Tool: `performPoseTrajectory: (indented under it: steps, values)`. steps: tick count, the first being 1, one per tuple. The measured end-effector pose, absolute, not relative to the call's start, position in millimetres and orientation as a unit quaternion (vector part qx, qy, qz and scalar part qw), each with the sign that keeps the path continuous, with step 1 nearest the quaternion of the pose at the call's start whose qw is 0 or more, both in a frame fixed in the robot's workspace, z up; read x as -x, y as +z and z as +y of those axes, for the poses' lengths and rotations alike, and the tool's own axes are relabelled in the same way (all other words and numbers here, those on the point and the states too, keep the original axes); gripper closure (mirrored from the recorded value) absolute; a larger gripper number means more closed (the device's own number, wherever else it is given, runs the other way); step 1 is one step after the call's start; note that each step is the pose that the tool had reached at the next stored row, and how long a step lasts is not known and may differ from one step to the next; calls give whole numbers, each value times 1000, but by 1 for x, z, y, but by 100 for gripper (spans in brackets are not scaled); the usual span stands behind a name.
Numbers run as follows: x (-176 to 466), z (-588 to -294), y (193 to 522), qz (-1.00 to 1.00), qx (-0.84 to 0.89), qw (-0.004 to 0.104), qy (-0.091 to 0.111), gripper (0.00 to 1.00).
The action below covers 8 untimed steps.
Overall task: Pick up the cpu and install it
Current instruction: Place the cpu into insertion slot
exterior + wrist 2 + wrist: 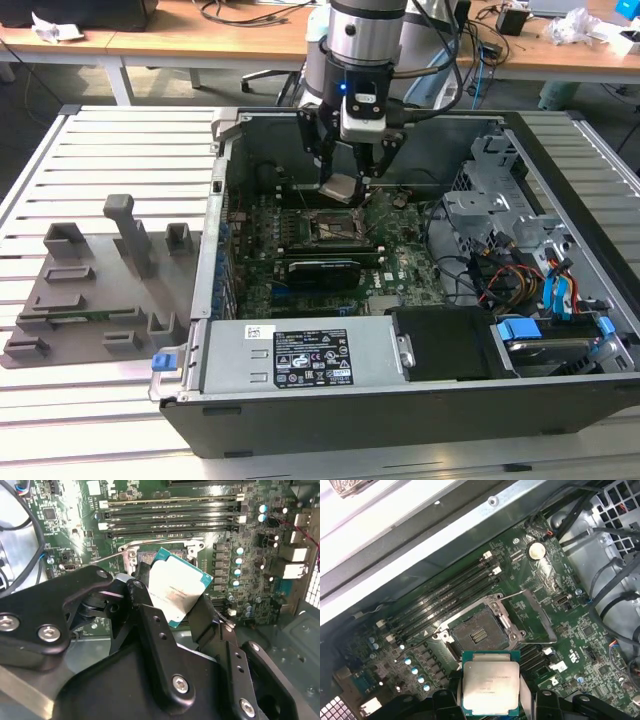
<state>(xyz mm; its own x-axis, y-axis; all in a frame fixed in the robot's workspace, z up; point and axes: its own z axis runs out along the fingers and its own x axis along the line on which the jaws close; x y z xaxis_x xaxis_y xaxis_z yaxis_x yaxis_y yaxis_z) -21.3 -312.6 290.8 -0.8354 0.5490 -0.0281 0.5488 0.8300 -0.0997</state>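
Arm point(365, 30) straight down into case point(400, 430), my gripper point(347, 178) clenched on cpu point(490, 685), held tilted, clear of board point(570, 630), just beside open socket point(476, 635). Memory slots point(445, 597) along socket's edge; case wall near.

Socket point(477, 636): lay uncovered; tool point(346, 183) with cpu point(490, 687) hung close by. Memory slots point(445, 602) just beside, expansion card point(322, 268) near; drive cage point(490, 195), cables point(500, 280) crowded the exterior view's right.
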Motion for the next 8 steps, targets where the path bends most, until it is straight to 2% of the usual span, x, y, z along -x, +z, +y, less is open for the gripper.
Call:
performPoseTrajectory:
  steps: [8]
  values:
    - [21,-313,291,-943,328,3,53,45]
